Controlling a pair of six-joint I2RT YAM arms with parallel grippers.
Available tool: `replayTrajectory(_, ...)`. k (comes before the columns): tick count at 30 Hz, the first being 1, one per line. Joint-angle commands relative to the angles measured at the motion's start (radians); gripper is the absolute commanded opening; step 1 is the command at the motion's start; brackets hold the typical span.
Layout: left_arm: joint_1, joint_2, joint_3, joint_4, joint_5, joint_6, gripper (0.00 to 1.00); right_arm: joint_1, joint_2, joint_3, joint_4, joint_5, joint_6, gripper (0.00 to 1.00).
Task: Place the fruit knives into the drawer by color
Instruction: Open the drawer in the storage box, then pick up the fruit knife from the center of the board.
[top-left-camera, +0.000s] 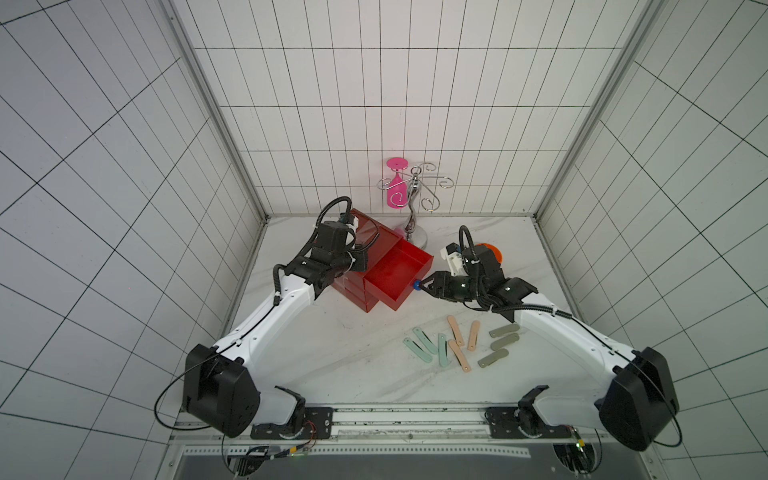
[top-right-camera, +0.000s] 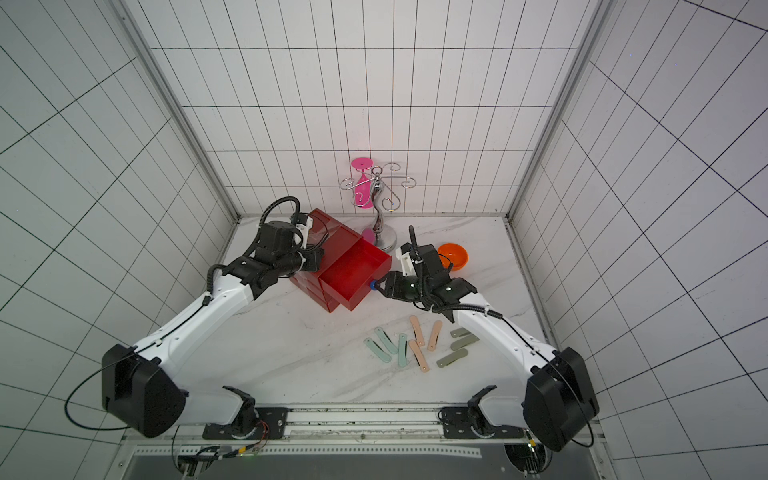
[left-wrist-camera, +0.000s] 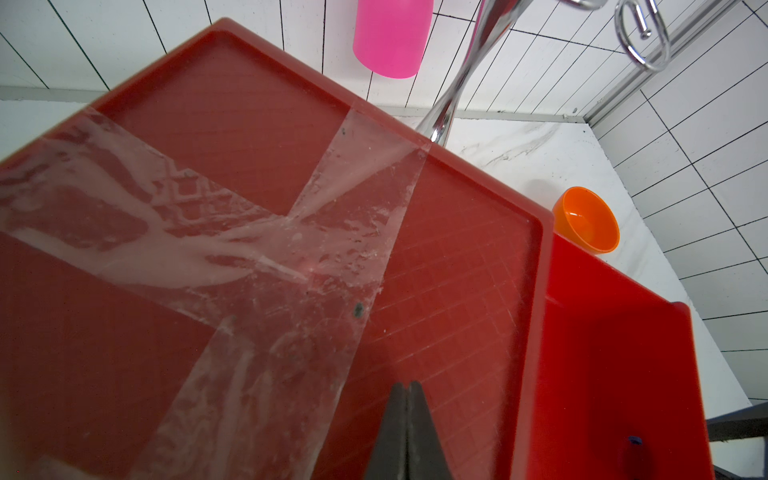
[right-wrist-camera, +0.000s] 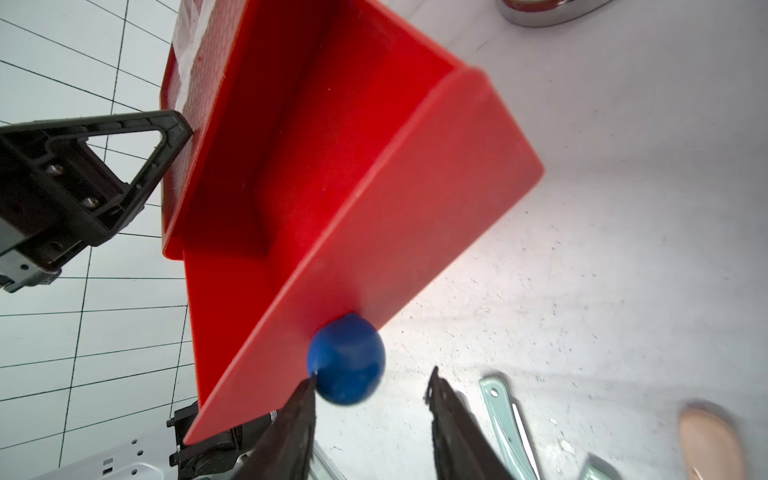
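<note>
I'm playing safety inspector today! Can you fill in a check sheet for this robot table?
Surface: white marbled table, faintly streaked.
Job's things: red chest, top drawer pulled out, empty; nine fruit knives on the table, three mint, three peach, three grey-olive.
Clutter: orange bowl; chrome rack holding a pink glass.
Grippers: left gripper shut, on the chest's taped top; right gripper open at the blue knob.
Cables: black hoses along both arms.
Surroundings: white tiled walls.
</note>
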Motion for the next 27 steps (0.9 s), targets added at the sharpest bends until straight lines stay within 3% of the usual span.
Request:
replayTrajectory(1, 0.001, 0.032, -0.015, -0.112, 0.003, 0.005, 0.00, -0.007, -0.048, 0.040, -0.138, 0.066, -0.055, 0.49)
replayTrajectory(15, 0.001, 0.033, -0.014, -0.115, 0.000, 0.004, 0.00, -0.032, -0.161, 0.041, -0.530, 0.248, -0.095, 0.51)
replayTrajectory(27, -0.001, 0.041, -0.007, -0.133, -0.010, 0.005, 0.00, -0.032, -0.041, 0.034, -0.739, 0.350, -0.155, 0.47)
